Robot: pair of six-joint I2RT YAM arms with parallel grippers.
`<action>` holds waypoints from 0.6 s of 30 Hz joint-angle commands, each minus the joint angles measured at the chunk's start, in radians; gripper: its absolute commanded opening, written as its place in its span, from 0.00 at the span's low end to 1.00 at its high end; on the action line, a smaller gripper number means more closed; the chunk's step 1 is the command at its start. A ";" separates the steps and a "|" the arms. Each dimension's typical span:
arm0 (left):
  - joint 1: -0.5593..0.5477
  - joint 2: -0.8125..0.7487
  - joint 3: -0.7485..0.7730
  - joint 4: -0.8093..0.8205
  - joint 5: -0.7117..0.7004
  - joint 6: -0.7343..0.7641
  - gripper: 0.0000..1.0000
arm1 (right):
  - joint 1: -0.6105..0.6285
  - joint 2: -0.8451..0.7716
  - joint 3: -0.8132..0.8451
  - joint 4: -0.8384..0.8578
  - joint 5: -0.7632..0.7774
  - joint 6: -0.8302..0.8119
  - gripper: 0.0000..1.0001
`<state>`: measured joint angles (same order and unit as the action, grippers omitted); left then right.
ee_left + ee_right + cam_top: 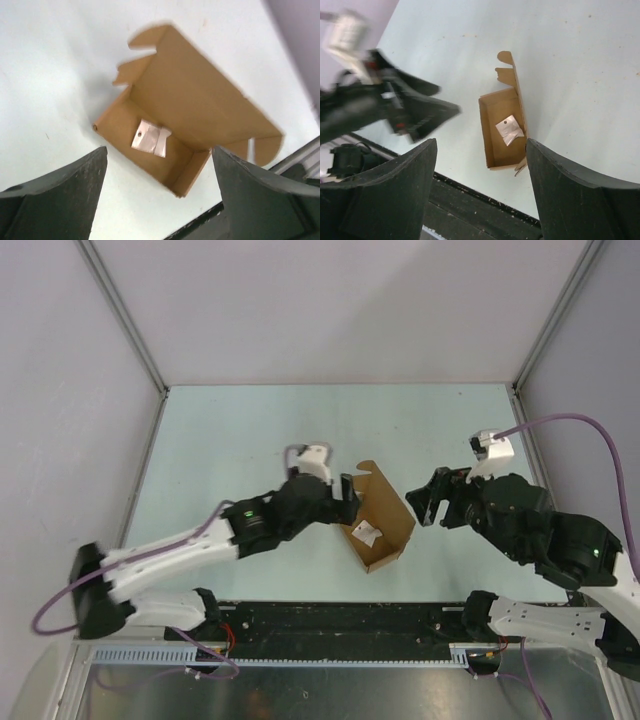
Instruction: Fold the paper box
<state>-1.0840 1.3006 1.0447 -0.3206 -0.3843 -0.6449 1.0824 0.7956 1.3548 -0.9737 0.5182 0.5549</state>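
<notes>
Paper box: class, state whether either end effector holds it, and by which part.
Nothing is held. The paper box lies on the table between the open left end effector and open right end effector, untouched.

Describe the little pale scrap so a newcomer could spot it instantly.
Find the pale green table; between the two arms near its front edge sits an open brown paper box. The white scrap lies on the box's floor, the only pale, folded, hole-punched thing inside.
</notes>
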 commanded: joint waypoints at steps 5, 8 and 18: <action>0.293 -0.443 -0.313 0.138 0.267 -0.076 0.99 | -0.233 0.148 -0.013 0.036 -0.157 -0.150 0.79; 0.383 -0.529 -0.406 0.192 0.364 -0.087 1.00 | -0.385 0.171 -0.052 0.071 -0.240 -0.232 0.82; 0.401 -0.633 -0.466 0.202 0.309 -0.016 1.00 | -0.556 0.296 -0.157 0.237 -0.704 -0.383 0.80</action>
<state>-0.6918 0.6971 0.5793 -0.1734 -0.0925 -0.6968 0.5259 1.0405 1.2022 -0.8452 -0.0154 0.2481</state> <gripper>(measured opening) 0.995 0.810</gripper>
